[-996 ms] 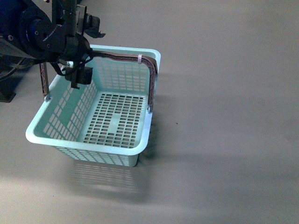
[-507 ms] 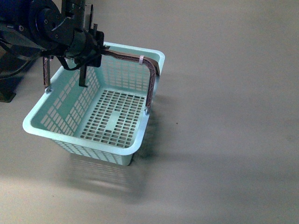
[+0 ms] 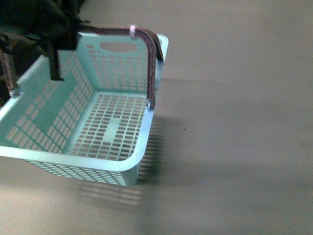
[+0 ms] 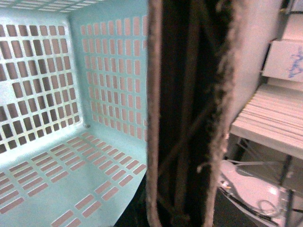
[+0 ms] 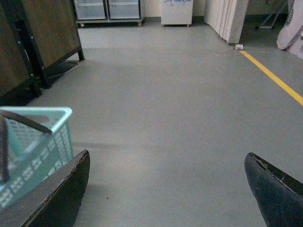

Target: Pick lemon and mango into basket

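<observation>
Basket, empty, hangs tilted above the floor on the robot's left, its brown handle apparently clamped in the left tool. Right tool, jaws apart, faces bare floor, the basket leftward of it. Neither lemon nor mango is in view.

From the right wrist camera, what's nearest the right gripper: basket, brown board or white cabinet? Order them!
1. The basket, beside the right gripper.
2. The brown board, farther back, same side.
3. The white cabinet, at the far wall.
</observation>
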Robot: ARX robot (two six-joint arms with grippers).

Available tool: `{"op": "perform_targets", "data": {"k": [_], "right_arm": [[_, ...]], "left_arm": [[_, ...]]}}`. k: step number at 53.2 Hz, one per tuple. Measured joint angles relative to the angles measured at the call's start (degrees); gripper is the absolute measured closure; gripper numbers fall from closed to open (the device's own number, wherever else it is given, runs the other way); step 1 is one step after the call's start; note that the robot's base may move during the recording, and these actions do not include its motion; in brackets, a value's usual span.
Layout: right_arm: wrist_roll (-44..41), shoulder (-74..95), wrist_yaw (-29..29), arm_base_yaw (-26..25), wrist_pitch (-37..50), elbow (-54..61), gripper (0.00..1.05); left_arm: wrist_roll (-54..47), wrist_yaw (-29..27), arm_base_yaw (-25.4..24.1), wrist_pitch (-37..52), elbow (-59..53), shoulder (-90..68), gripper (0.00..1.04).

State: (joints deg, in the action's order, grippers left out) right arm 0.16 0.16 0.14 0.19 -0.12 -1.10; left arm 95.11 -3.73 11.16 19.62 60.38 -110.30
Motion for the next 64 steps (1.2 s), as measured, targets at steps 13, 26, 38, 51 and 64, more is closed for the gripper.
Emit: {"op": "perform_targets", "data": {"k": [13, 26, 38, 51, 64], "right_arm": [[0.00, 0.00, 0.00, 0.00, 0.00, 0.00, 0.09], [0.00, 0.00, 0.00, 0.00, 0.00, 0.00, 0.09], [0.00, 0.00, 0.00, 0.00, 0.00, 0.00, 0.09], [0.00, 0.00, 0.00, 0.00, 0.00, -0.02, 0.09], [0.00, 0.00, 0.00, 0.00, 0.00, -0.02, 0.09]], "left_arm": [[-0.11, 2.27, -4.22, -11.74, -9.38, 27.50, 0.99], [-2.23, 7.13, -8.26, -23.98, -9.92, 42.10, 0.99], [-10.10, 6.67, -8.61, -23.67, -7.04, 41.66, 0.99], [-10.62, 6.95, -8.66, -23.63, -7.02, 41.64, 0.99], [-10.73, 6.86, -8.66, -23.63, -7.02, 41.62, 0.99]]}}
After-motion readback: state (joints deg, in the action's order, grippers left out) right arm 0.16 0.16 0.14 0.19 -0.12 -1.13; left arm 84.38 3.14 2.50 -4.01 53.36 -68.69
